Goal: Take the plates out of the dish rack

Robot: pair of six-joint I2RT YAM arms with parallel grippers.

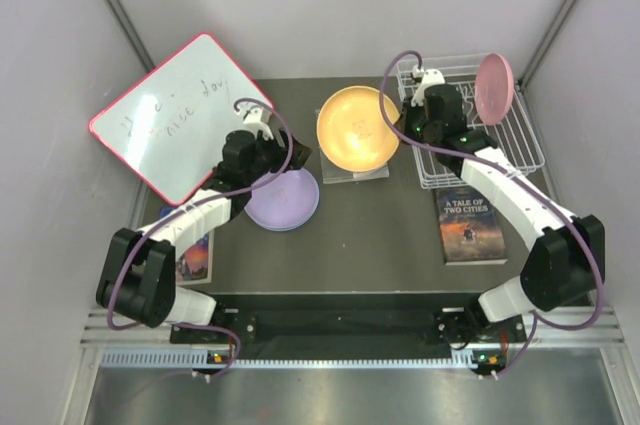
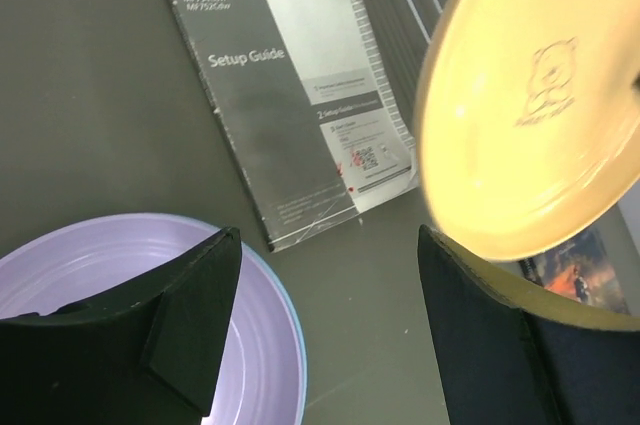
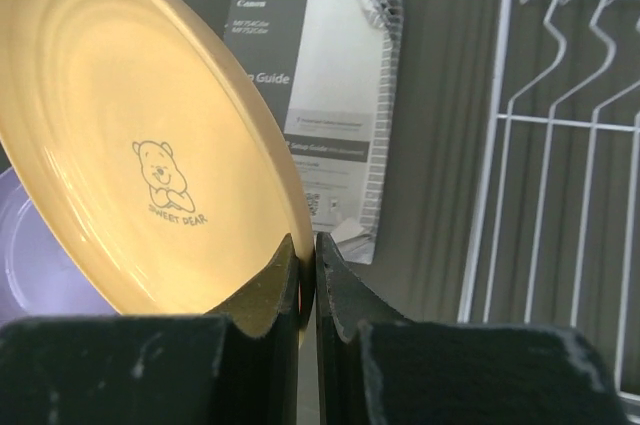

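1. Unloaded: lavender plate [image 1: 283, 199], with the light blue plate [image 2: 299, 345] rim beneath it, on the table [image 1: 400, 225] well left of the dish rack [image 1: 480, 135]
2. In transit: right gripper [image 3: 308, 250], jaws clamped on the orange plate [image 1: 357, 128] rim, holds it tilted just left of the rack
3. Remaining: pink plate [image 1: 494, 87], upright in the rack
4. Idle: left gripper [image 2: 330, 235], jaws apart and empty, above the lavender plate
5. Obstruction: setup guide [image 2: 290, 95] lies beneath the orange plate

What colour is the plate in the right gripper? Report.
Plate: orange-yellow, small bear print; best in right wrist view.

Black-and-white arms [image 1: 215, 207], purple cables [image 1: 400, 53]
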